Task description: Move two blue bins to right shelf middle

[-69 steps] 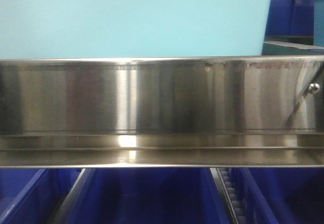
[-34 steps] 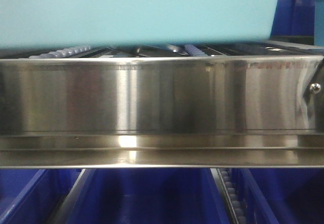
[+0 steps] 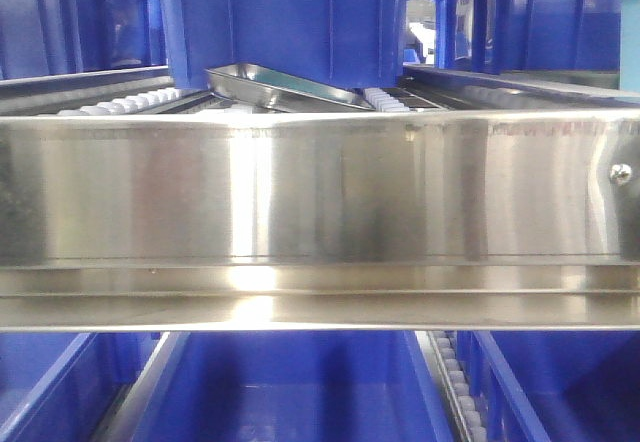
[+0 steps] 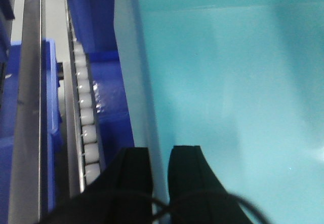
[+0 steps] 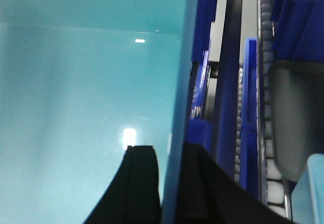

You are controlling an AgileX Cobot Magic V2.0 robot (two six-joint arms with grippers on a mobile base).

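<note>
The two arms hold one big light-blue bin [image 4: 228, 107] between them. The left gripper [image 4: 161, 178] is on the bin's left wall. One black finger is inside the bin and one is outside, and they pinch the wall between them. The right gripper [image 5: 171, 183] does the same on the bin's right wall, with its jaws squeezing that wall from both sides.

I think each arm takes one side because the bin is wide. One gripper alone would let it tip. With a grip on each side, the bin can stay flat while it is carried.

Just left of the bin, a roller track [image 4: 83, 122] runs along beside dark blue bins [image 4: 96, 11]. More rollers and blue bins sit to the right of the bin. So the bin hangs over the shelf lanes and is not set down on them, as far as I can tell.

The front camera does not show the light-blue bin at all. It shows the shiny steel shelf rail [image 3: 320, 212] and more dark blue bins.

The job looks like it is in the carrying part. The bin is not yet on the right shelf's middle level.
</note>
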